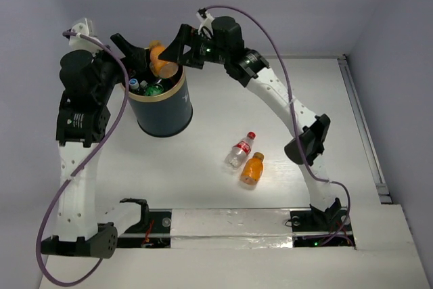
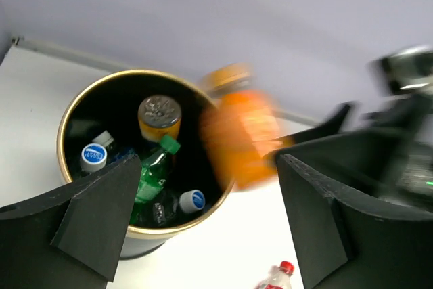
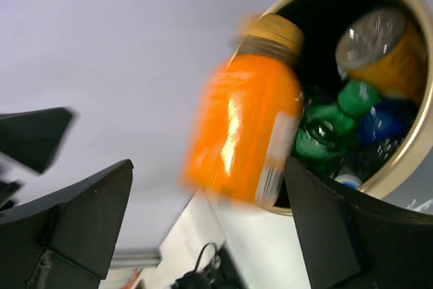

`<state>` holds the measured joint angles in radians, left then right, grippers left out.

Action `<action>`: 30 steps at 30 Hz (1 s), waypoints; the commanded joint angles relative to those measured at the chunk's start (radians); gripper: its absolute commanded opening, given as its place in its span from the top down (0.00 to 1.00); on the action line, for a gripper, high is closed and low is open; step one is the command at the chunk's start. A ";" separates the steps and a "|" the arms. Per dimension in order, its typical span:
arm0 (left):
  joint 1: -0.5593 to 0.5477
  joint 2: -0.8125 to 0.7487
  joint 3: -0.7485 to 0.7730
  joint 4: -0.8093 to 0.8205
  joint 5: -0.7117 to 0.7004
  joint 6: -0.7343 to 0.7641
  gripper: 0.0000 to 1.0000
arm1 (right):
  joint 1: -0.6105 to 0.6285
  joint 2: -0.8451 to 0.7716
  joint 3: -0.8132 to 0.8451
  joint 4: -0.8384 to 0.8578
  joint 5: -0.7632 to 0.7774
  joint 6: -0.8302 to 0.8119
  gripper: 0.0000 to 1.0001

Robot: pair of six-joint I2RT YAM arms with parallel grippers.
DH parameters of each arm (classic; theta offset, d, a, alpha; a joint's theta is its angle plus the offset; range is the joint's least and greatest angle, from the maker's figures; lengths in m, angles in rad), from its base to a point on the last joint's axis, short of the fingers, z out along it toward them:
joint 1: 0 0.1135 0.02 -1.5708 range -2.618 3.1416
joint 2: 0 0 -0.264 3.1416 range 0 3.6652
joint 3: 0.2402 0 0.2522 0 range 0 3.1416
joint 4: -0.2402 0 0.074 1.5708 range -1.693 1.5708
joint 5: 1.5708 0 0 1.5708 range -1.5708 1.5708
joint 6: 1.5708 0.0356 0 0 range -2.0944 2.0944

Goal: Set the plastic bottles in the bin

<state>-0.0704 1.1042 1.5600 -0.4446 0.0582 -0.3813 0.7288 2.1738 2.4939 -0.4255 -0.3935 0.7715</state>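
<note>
The navy bin [image 1: 166, 109] with a gold rim stands at the back left and holds several bottles. An orange bottle [image 1: 161, 62] is blurred in the air at the rim, touching neither finger, between my two grippers. My right gripper [image 1: 172, 45] is open just right of it; in the right wrist view the bottle [image 3: 247, 120] sits ahead of the open gripper [image 3: 206, 214]. My left gripper [image 1: 132, 55] is open and empty over the bin's left side [image 2: 203, 228]. A clear red-capped bottle [image 1: 240, 151] and an orange bottle [image 1: 252, 168] lie on the table.
Inside the bin [image 2: 67, 116] I see an orange bottle [image 2: 159, 116], a green bottle [image 2: 150, 174] and two blue caps [image 2: 94, 156]. The back wall is close behind the bin. A metal rail [image 1: 362, 126] runs along the table's right edge.
</note>
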 commanded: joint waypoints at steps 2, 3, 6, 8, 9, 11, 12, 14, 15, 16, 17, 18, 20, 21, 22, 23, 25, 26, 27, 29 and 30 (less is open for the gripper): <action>0.001 -0.020 -0.020 0.032 0.060 -0.004 0.24 | 0.004 -0.046 0.005 0.042 -0.035 0.045 0.00; -0.023 -0.024 -0.026 0.043 0.074 -0.002 0.25 | -0.008 -0.064 -0.024 0.041 -0.031 0.037 0.00; -0.075 -0.035 -0.073 0.079 0.115 -0.005 0.29 | -0.017 -0.164 -0.171 0.062 -0.016 0.002 0.00; -0.172 -0.033 -0.098 0.083 0.069 0.022 0.33 | -0.048 -0.279 -0.272 0.094 0.025 -0.029 0.05; -0.256 -0.035 -0.113 0.087 0.033 0.041 0.37 | -0.070 -0.372 -0.399 0.129 0.057 -0.038 0.14; -0.343 -0.030 -0.133 0.090 0.010 0.050 0.40 | -0.100 -0.473 -0.547 0.170 0.071 -0.043 0.41; -0.385 -0.026 -0.144 0.092 0.002 0.050 0.41 | -0.115 -0.527 -0.625 0.185 0.080 -0.049 0.53; -0.500 -0.012 -0.204 0.089 -0.018 0.044 0.43 | -0.152 -0.638 -0.864 0.185 0.122 -0.084 0.88; -0.535 -0.004 -0.228 0.089 -0.023 0.030 0.45 | -0.152 -0.748 -0.942 0.171 0.142 -0.098 0.94; -0.570 0.012 -0.283 0.092 -0.026 0.021 0.52 | -0.161 -0.803 -1.096 0.156 0.177 -0.110 1.00; -0.642 0.022 -0.314 0.096 -0.027 0.012 0.54 | -0.161 -0.859 -1.172 0.125 0.186 -0.127 1.00; -0.678 0.032 -0.340 0.109 -0.027 -0.008 0.56 | -0.161 -0.970 -1.252 0.116 0.185 -0.123 1.00; -0.739 0.078 -0.403 0.121 -0.023 -0.028 0.57 | -0.161 -1.081 -1.478 0.073 0.159 -0.098 1.00; -0.793 0.097 -0.417 0.136 -0.017 -0.037 0.56 | -0.161 -1.133 -1.538 0.045 0.163 -0.087 0.99; -0.811 0.117 -0.426 0.145 -0.005 -0.048 0.53 | -0.161 -1.237 -1.590 0.010 0.182 -0.080 0.93; -0.828 0.162 -0.433 0.150 0.017 -0.051 0.40 | -0.161 -1.290 -1.675 -0.063 0.191 -0.065 0.86; -0.865 0.215 -0.428 0.167 0.037 -0.048 0.25 | -0.161 -1.383 -1.737 -0.128 0.199 -0.049 0.46; -0.865 0.267 -0.417 0.170 0.058 -0.039 0.13 | -0.161 -1.449 -1.760 -0.181 0.191 -0.035 0.32; -0.877 0.296 -0.408 0.176 0.071 -0.034 0.09 | -0.161 -1.473 -1.791 -0.209 0.185 -0.029 0.22; -0.888 0.370 -0.381 0.172 0.080 -0.021 0.05 | -0.161 -1.512 -1.816 -0.266 0.176 -0.021 0.08; -0.888 0.393 -0.373 0.167 0.078 -0.016 0.05 | -0.161 -1.522 -1.827 -0.280 0.179 -0.021 0.06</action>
<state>-0.9504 1.4673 1.1358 -0.3157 0.1089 -0.4099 0.5640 0.6971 0.6773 -0.6300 -0.2207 0.7353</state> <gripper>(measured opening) 0.946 0.921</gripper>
